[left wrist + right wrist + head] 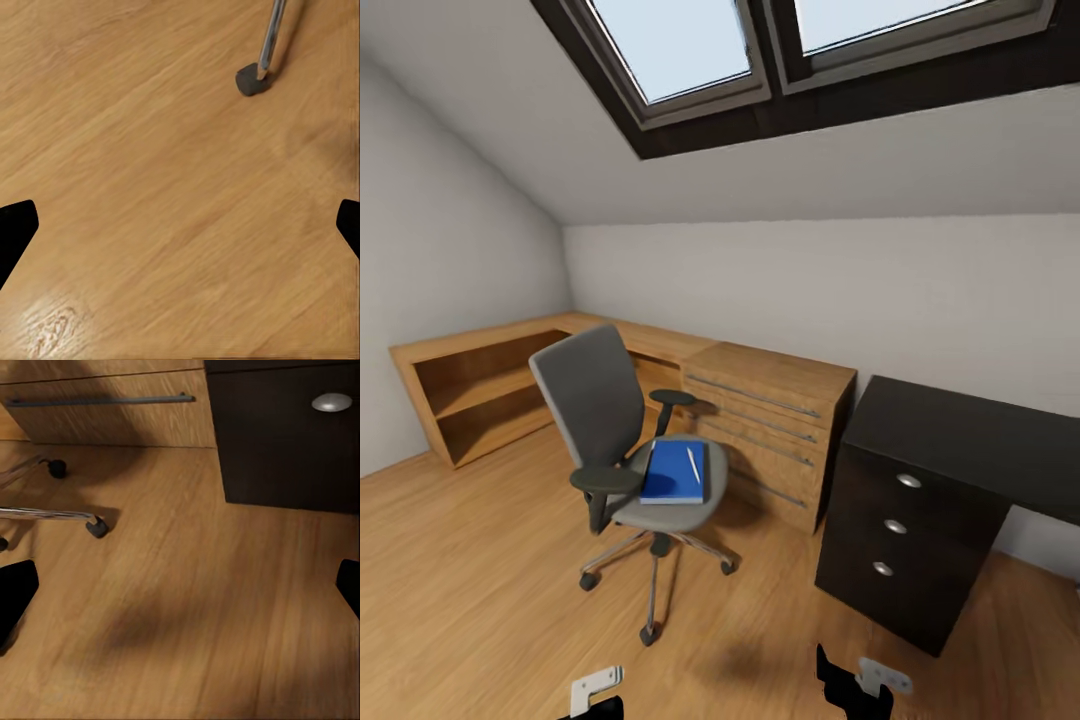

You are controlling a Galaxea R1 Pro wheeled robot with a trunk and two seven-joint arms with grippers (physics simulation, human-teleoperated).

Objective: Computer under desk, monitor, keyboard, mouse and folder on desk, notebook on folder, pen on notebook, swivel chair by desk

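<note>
The head camera looked down across the room at the swivel chair (628,450) and desk (960,440), while both wrist cameras faced the floor (150,187) closely, sharing the chair's castors.

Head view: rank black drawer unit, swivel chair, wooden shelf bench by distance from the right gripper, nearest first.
From the right gripper, at the picture's bottom edge:
1. Black drawer unit of the desk, just ahead and to its right.
2. Swivel chair, ahead to the left, folder on its seat.
3. Wooden shelf bench, far left against the wall.
</note>
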